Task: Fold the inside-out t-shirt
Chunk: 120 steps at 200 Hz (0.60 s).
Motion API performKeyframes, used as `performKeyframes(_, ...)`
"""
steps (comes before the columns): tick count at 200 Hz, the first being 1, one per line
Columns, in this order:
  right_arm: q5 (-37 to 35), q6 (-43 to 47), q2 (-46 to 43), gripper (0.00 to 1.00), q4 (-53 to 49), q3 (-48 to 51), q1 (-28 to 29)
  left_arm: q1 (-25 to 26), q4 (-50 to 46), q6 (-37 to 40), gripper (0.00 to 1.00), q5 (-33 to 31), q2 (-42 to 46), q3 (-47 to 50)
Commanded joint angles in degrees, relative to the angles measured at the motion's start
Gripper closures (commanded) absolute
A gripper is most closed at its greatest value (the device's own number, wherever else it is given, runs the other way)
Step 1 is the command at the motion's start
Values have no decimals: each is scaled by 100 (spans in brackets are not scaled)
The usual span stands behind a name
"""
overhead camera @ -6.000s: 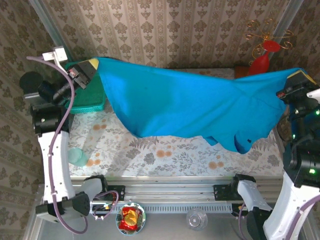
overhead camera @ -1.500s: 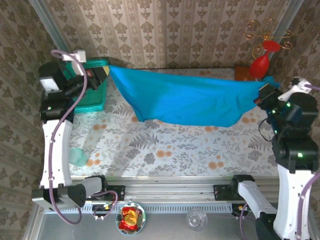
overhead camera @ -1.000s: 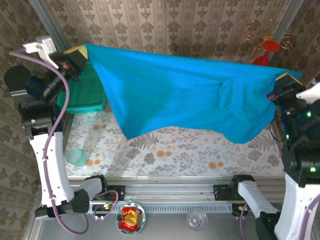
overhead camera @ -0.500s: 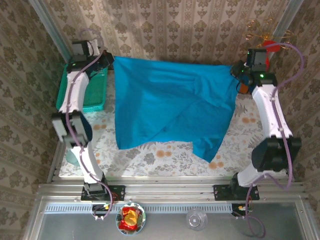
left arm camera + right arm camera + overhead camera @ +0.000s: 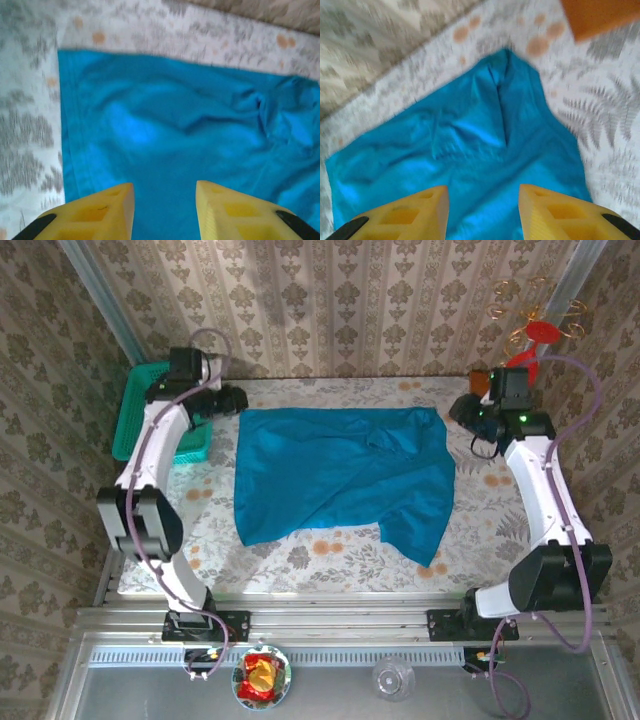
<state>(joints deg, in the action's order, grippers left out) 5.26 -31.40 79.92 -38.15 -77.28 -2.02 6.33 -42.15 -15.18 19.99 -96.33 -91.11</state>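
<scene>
Top external: inside-out t-shirt (image 5: 340,475) lies on the bench (image 5: 300,552), left end effector (image 5: 232,400) at its 10 o'clock, right end effector (image 5: 462,412) at 2 o'clock, both released.

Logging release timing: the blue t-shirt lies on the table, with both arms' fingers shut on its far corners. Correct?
No. The t-shirt lies on the table, but the wrist views show the left fingers and the right fingers open by its far corners, gripping nothing.

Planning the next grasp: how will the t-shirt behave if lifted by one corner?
Probably floppy: the t-shirt lies flat with soft creases, so it should drape. Pushed, it would likely bunch rather than slide.
</scene>
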Motion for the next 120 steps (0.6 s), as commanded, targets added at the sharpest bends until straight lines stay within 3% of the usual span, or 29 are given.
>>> performKeyframes(1, 338, 140, -261, 57, -371, 625, 314, 1, -186, -106, 61, -343, 548, 1291)
performKeyframes(25, 366, 114, -443, 57, -476, 1305, 666, 118, 74, -468, 58, -376, 1284, 2777)
performKeyframes(54, 332, 32, -530, 54, -404, 2108, 1046, 257, 568, -968, 55, 22, 1820, 4128)
performKeyframes(120, 749, -335, -412, 42, 205, 3293, 1367, 359, 1468, -1531, 44, 678, 1875, 5406)
